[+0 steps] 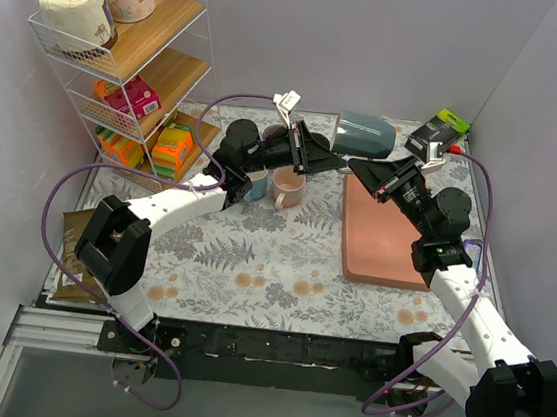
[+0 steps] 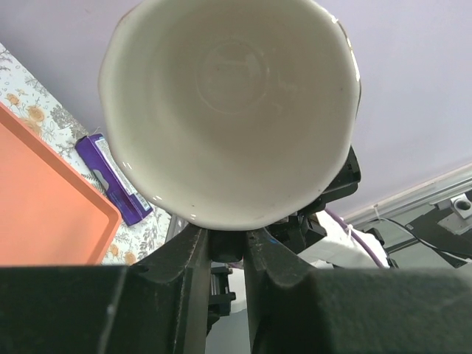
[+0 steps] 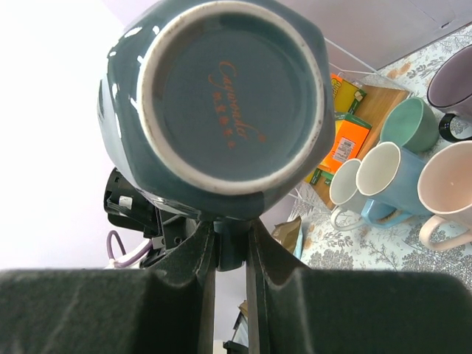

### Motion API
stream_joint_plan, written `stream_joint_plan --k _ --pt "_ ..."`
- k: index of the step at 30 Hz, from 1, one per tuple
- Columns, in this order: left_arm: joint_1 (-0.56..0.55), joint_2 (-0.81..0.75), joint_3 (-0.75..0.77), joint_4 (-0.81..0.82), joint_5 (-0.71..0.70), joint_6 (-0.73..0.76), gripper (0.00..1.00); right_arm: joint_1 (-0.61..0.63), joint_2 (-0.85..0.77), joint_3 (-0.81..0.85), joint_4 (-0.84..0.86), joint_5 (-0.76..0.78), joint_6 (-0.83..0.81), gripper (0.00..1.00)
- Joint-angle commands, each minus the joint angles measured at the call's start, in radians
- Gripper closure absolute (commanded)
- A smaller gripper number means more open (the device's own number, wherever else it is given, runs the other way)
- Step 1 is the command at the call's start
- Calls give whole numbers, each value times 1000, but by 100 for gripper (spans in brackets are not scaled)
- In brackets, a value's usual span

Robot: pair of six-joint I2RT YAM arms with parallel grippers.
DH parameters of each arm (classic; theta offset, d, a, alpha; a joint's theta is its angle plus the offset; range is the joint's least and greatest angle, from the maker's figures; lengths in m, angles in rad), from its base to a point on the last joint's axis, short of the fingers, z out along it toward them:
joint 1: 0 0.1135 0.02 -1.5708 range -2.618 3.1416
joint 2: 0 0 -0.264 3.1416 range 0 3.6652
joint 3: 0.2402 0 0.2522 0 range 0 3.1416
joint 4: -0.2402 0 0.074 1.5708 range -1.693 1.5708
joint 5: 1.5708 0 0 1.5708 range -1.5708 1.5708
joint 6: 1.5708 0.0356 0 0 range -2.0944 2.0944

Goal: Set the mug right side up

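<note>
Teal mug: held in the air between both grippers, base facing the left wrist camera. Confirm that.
Not quite. The left wrist view shows the white open mouth of the teal mug; its base faces the right wrist camera. Left gripper and right gripper do hold it in the air.

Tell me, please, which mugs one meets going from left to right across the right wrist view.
Dark teal ceramic mug, its base facing the camera → small white ceramic mug → light blue ceramic mug → mint green mug → pale pink ceramic mug → dark grey mug.

Your fern-print table (image 1: 252, 261) carries a salmon tray (image 1: 380, 242), clustered mugs (image 1: 287, 185), a wire rack (image 1: 161, 90), and perhaps a snack packet (image 1: 71, 245).
</note>
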Motion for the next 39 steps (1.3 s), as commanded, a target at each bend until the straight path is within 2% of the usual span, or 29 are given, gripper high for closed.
stream_joint_plan --k 1,5,6,9,13,20,23,24,26,27,30,33,39 --pt "0 -9 50 13 20 10 100 7 -9 28 111 -1 -23 99" --pt "0 -16 73 -95 -4 76 100 7 -13 28 80 8 -51 99" --pt "1 -18 88 -126 -16 98 100 7 -14 16 91 10 -61 87" --pt "1 -32 103 -241 -62 167 100 4 -28 2 49 35 -86 67" --pt "1 -45 116 -333 -115 221 100 4 -36 8 -85 71 -112 54" --pt "1 -36 168 -523 -200 300 100 5 -37 8 -254 102 -124 47" --pt "1 -19 207 -612 -248 359 100 4 -40 19 -382 118 -146 46" --pt "1 -6 217 -634 -272 372 100 4 -40 48 -533 179 -161 44" --pt "0 4 235 -700 -299 423 100 4 -43 74 -695 264 -186 43" --pt "1 7 246 -715 -314 443 100 5 -46 88 -840 369 -187 42" --pt "-5 19 251 -772 -369 512 100 4 -78 77 -972 546 -187 41" --pt "-17 28 223 -789 -415 563 100 -3 -127 33 -957 597 -189 41" --pt "-48 65 197 -786 -498 624 100 -6 -132 14 -935 571 -183 41"
